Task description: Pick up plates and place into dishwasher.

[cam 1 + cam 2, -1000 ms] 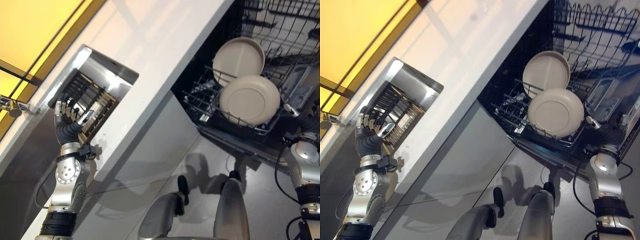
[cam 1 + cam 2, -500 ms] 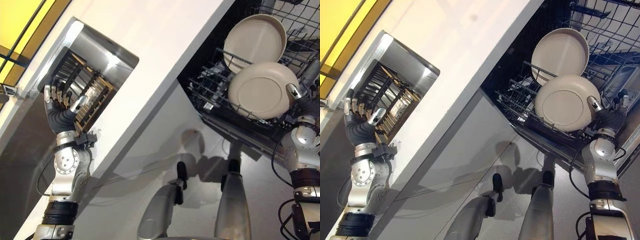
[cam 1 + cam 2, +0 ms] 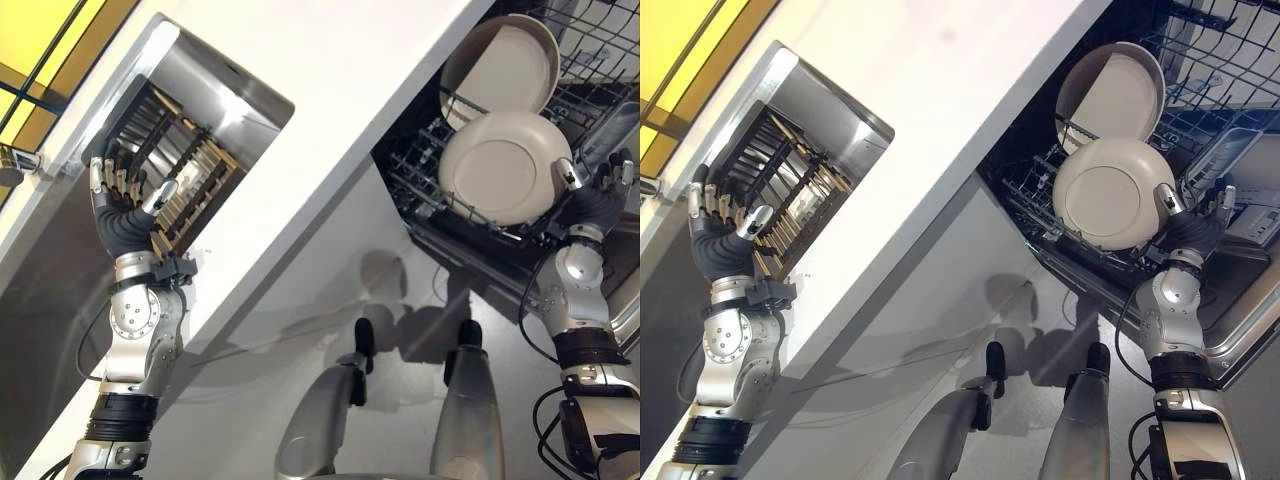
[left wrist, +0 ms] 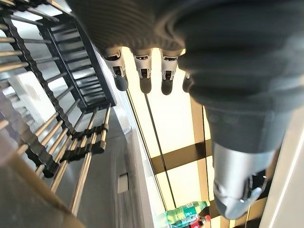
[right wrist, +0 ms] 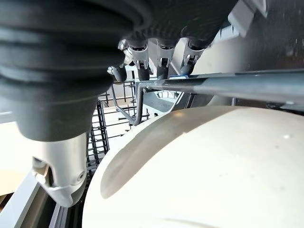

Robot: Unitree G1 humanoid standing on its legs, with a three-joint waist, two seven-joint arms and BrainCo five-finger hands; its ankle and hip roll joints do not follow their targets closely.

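Two round cream ceramic plates stand on edge in the black wire lower rack [image 3: 430,185] of the open dishwasher: the nearer plate [image 3: 497,167] faces out, and the farther plate [image 3: 503,62] stands behind it, partly overlapped. Right hand [image 3: 592,195] raised just beside the nearer plate's rim, fingers [image 5: 159,62] straight and spread; thumb apart; holds nothing. In the right wrist view the fingertips sit near a rack wire above the plate face; contact cannot be told. Left hand [image 3: 122,205] up at the stainless steel sink [image 3: 215,95] set in the white bench [image 3: 330,80], over a dark slatted drying rack [image 3: 170,180]. Its fingers [image 4: 142,76] straight, side by side, empty.
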